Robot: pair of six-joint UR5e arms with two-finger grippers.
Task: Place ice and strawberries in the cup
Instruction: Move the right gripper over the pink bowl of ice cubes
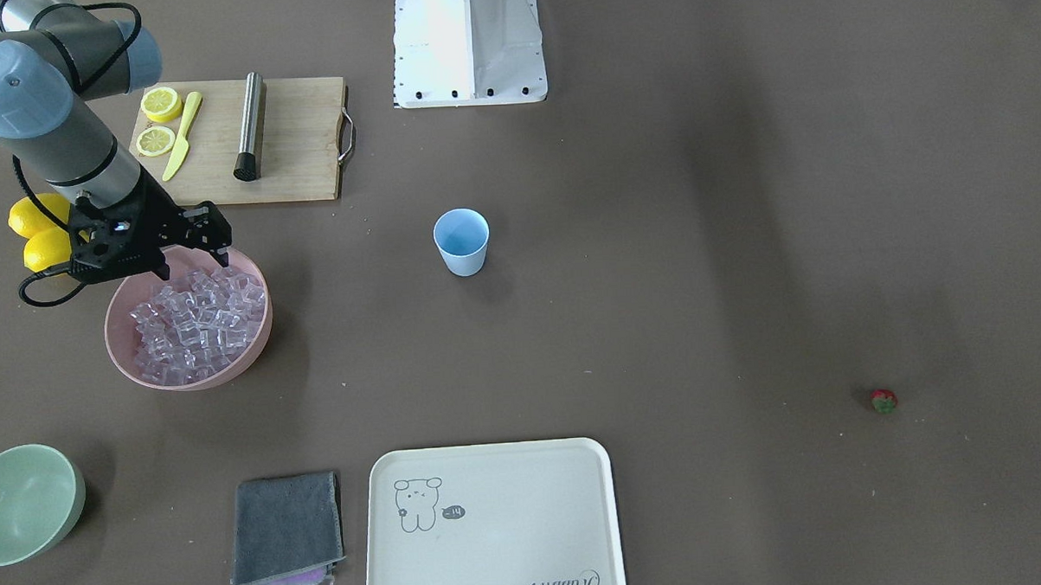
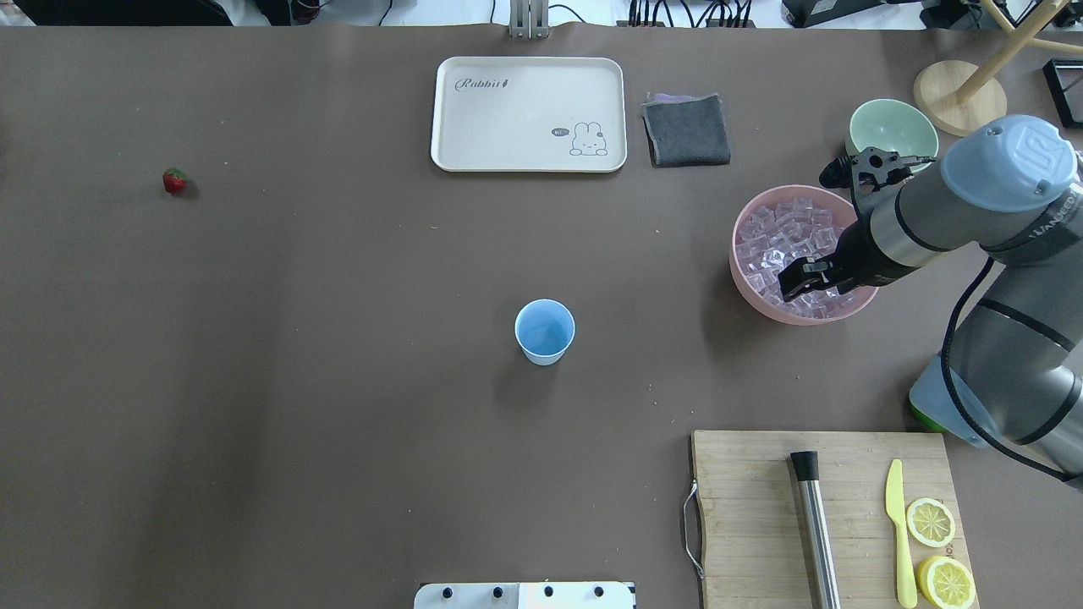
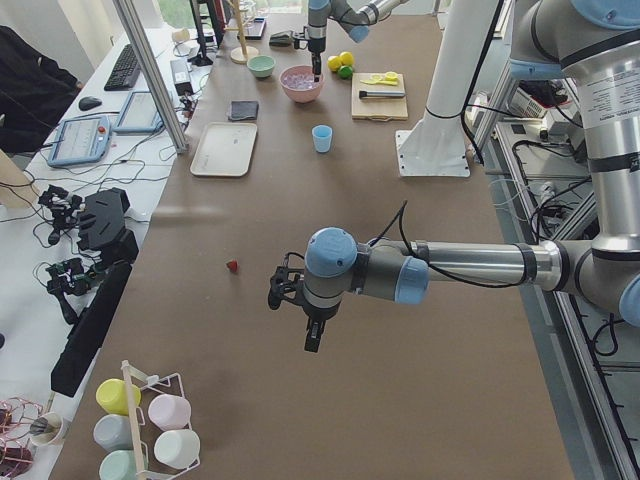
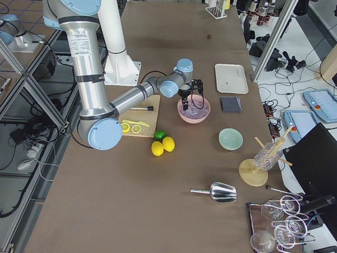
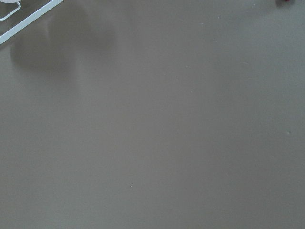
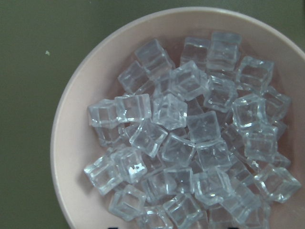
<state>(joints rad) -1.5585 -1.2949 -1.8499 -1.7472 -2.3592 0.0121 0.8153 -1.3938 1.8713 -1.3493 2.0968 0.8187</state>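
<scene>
My right gripper, jaws apart, hangs over the ice heaped in the pink bowl just below. Best to drop straight onto one top cube and pinch gently; cup well aside, empty.

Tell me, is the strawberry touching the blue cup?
Apart. The overhead view shows the strawberry far left of the cup, with bare table between them.

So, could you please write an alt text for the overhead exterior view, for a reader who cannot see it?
The robot's right gripper hangs over a pink bowl full of ice, on the right of the view. A light blue cup stands empty in the middle, and one strawberry lies alone far to the left.
</scene>
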